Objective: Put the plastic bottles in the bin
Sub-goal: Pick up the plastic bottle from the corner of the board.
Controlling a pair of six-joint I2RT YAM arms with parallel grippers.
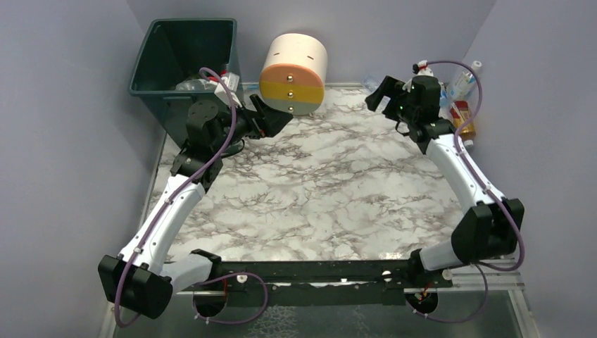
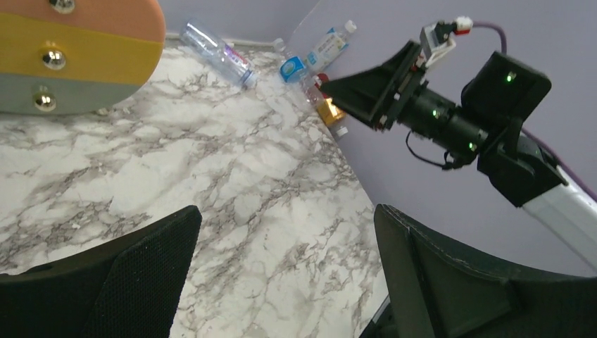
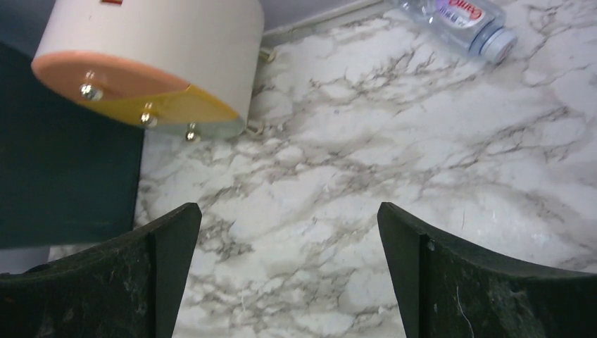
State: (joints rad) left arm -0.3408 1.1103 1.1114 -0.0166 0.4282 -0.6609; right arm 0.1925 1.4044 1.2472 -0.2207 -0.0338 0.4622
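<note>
The dark green bin [image 1: 160,49] stands at the far left corner with a few bottles [image 1: 193,85] inside. My left gripper [image 1: 273,117] is open and empty beside the bin, above the table; in its wrist view [image 2: 287,229] only marble lies between the fingers. My right gripper [image 1: 379,94] is open and empty at the far right [image 3: 288,225]. A clear bottle [image 2: 218,51] lies by the back wall, also in the right wrist view [image 3: 464,21]. A blue-labelled bottle [image 2: 320,53] and a yellow-orange bottle [image 2: 328,110] lie against the right wall [image 1: 462,116].
The round cream, yellow and grey drawer unit [image 1: 294,74] stands upright at the back between the bin and the right gripper. It also shows in both wrist views [image 2: 77,49] [image 3: 155,56]. Purple walls close in the marble table [image 1: 317,183].
</note>
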